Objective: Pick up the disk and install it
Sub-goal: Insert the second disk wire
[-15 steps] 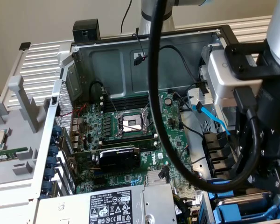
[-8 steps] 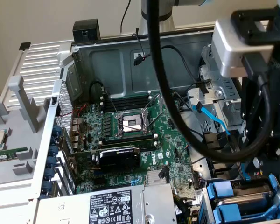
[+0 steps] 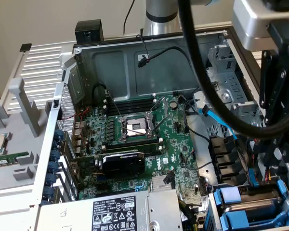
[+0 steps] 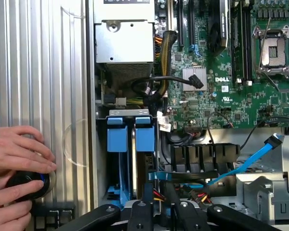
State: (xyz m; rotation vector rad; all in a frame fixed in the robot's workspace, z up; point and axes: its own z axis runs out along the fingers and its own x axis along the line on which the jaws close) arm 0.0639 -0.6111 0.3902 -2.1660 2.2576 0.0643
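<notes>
Hovering over drive bay [image 4: 129, 159] w/ 2 blue disk frames [image 4: 116, 135], jaws' state can't tell; 2 hands [image 4: 14, 154] nearby

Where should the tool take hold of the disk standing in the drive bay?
Probably across the blue frame's tabs at its exposed end, coming straight in from the case's open side. The disk stands on edge between the bay walls, so its broad faces are shut in.
</notes>
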